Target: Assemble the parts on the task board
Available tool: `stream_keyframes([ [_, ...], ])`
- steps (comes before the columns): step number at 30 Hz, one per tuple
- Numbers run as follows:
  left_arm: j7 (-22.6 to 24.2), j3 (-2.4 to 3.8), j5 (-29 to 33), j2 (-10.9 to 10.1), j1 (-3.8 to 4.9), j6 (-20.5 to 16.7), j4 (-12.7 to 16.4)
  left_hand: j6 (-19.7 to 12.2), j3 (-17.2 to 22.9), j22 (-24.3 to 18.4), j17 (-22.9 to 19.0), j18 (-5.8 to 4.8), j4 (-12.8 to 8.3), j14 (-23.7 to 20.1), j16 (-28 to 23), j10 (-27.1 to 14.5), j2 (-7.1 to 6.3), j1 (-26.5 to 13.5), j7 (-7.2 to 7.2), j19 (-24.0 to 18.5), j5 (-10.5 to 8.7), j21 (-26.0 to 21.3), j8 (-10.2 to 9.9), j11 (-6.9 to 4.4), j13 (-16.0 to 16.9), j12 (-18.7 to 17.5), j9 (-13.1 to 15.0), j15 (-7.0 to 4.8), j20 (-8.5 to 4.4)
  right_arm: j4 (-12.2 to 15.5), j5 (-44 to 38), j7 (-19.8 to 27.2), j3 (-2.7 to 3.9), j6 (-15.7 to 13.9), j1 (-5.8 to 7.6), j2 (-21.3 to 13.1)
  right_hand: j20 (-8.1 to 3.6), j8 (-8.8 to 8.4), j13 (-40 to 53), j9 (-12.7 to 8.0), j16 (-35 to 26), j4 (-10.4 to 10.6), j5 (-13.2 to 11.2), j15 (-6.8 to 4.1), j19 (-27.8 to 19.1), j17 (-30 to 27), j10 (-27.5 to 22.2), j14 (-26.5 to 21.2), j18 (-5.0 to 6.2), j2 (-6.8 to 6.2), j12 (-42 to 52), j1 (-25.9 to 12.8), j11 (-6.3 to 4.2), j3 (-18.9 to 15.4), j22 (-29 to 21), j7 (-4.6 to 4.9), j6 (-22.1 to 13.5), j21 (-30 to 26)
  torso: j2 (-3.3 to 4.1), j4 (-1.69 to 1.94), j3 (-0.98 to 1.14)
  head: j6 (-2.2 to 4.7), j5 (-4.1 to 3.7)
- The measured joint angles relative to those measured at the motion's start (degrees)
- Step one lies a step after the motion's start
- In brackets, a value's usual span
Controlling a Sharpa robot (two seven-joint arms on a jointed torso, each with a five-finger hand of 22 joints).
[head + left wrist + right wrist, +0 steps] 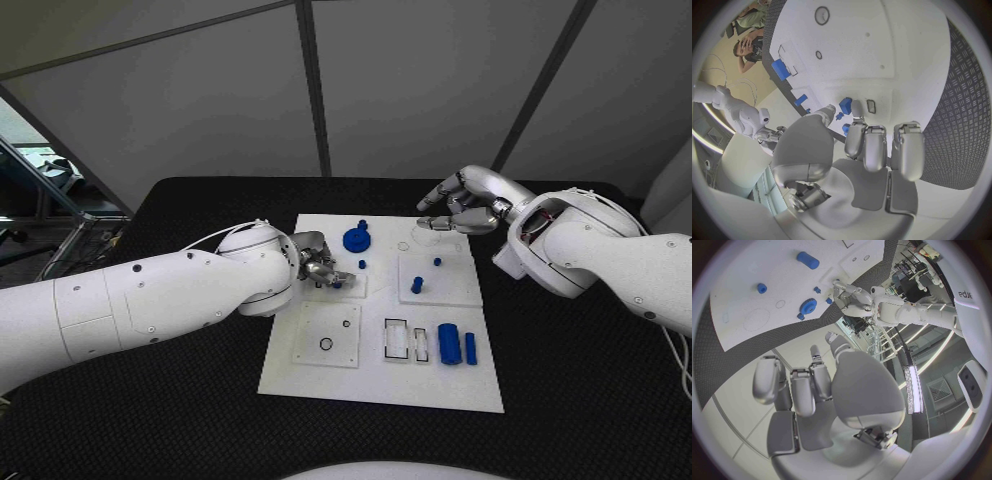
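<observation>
1 task board (378,385), approx 8 blue parts (449,344), 2 hands (464,212)

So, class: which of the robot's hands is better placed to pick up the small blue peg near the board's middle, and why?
Left. The left hand hovers low over the task board beside the small blue peg; the right hand is raised beyond the board's far edge.

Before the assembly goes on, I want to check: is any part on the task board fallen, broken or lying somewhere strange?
Nothing stands out. The blue parts sit or lie on the white task board, none visibly broken or off the plate.
</observation>
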Motion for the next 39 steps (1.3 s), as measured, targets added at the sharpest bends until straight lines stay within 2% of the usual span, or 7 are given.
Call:
stream_keyframes([
  [7,0.0,1.80,0.2,-0.7,-0.08,-0.1,0.7,0.0,-5.6,0.0,0.0,0.00,0.2,0.0,0.0,0.1,1.35,0.3,0.00,0.0,0.00,0.0,-0.1,0.13,0.0,0.2,0.2,0.00,0.00,-0.2,0.0,0.0,0.00,0.0,0.00,-0.1,-0.20,0.00,0.0,-0.1,-0.2,0.0,0.0,0.00,-0.2,0.0,-0.2,0.0,0.00,0.22,-0.2,-0.3,-0.21,0.0,-0.5,0.00,0.0,-0.4,-0.02,0.04,-0.02,0.18,0.00],
  [17,-0.2,6.38,1.4,-2.3,0.08,0.9,2.1,0.0,-8.3,0.0,0.0,0.00,0.1,0.0,0.0,0.1,2.60,1.6,0.00,0.0,0.00,-0.5,-0.5,0.12,0.0,-0.2,0.3,0.00,0.00,-0.6,0.0,0.0,-0.01,0.0,0.00,-0.4,-0.18,0.00,0.0,-0.1,-0.2,0.1,0.0,0.00,-0.6,0.0,-0.2,0.0,0.00,-0.02,-0.2,-0.5,-0.21,-0.2,-0.8,0.00,0.0,-0.6,0.00,0.05,-0.04,0.42,0.10],
  [23,-0.9,7.89,2.5,-2.6,2.36,5.2,-0.5,-2.5,-10.0,0.0,0.0,-0.01,0.1,0.1,0.0,-2.6,4.33,4.6,1.28,-0.8,0.00,-3.3,-2.8,1.13,-3.0,-3.7,-0.4,0.07,0.29,-0.8,0.0,0.0,-0.01,0.0,0.00,-0.4,-0.19,0.00,0.0,-0.1,-0.2,0.3,0.0,0.00,-0.6,0.0,-0.2,0.0,0.00,-0.02,-0.2,-0.5,-0.21,0.0,-0.8,0.00,0.0,-0.6,0.00,0.05,-0.01,0.64,0.12],
  [27,-1.1,7.95,3.0,-0.9,4.17,8.4,-5.6,-5.0,-11.6,0.0,0.0,0.00,0.1,0.0,-0.4,-4.4,5.39,6.6,2.98,-2.2,-0.01,-4.9,-6.6,2.67,-5.6,-6.1,-3.3,1.44,1.35,-0.9,0.0,-0.1,-0.01,0.0,0.00,-0.4,-0.18,0.00,0.0,-0.1,-0.2,0.3,0.0,0.00,-0.6,0.0,-0.2,0.0,0.00,-0.02,-0.2,-0.5,-0.21,0.0,-0.8,0.00,0.0,-0.6,-0.01,0.06,-0.01,0.72,0.19],
  [29,-1.1,7.19,3.2,0.6,4.91,9.8,-8.7,-5.2,-12.0,0.0,0.0,0.00,0.1,0.1,-0.4,-4.8,5.40,6.7,3.19,-2.2,-0.01,-4.9,-7.4,2.99,-6.1,-6.5,-4.2,1.54,1.34,-1.0,0.0,-0.1,-0.01,0.0,0.00,-0.3,-0.18,0.00,0.0,-0.1,-0.2,0.3,0.0,0.00,-0.6,0.0,-0.2,0.0,0.00,-0.02,-0.2,-0.5,-0.21,0.0,-0.8,0.00,0.0,-0.6,-0.01,0.06,0.00,0.84,0.32],
  [33,-1.0,5.93,3.6,3.1,5.57,11.9,-13.8,-5.2,-12.3,0.0,0.0,0.00,0.1,-0.1,-0.4,-4.8,5.71,7.0,3.19,-2.4,-0.01,-4.9,-7.9,3.00,-6.3,-6.5,-5.0,1.70,1.55,-1.0,0.0,-0.1,-0.01,0.0,0.00,-0.2,-0.19,0.00,0.0,-0.1,-0.2,0.3,0.0,0.00,-0.6,0.0,-0.2,0.0,0.00,-0.02,-0.2,-0.5,-0.21,0.0,-0.8,0.00,0.0,-0.6,0.03,-0.01,0.00,1.06,0.73],
  [39,-0.8,4.81,4.0,5.7,6.02,14.6,-19.1,-5.2,-12.7,0.0,0.0,-0.01,0.1,-0.1,-0.4,-4.8,5.85,7.1,3.19,-2.4,-0.01,-4.9,-8.1,3.00,-6.3,-6.5,-5.5,1.74,1.55,-0.8,0.0,-0.1,-0.01,0.0,0.00,-0.3,-0.18,0.00,0.0,-0.1,-0.2,0.3,0.0,0.00,-0.6,0.0,-0.2,0.0,0.00,-0.02,-0.2,-0.5,-0.21,0.0,-0.8,0.00,0.0,-0.6,0.20,-0.16,0.04,1.25,0.91],
])
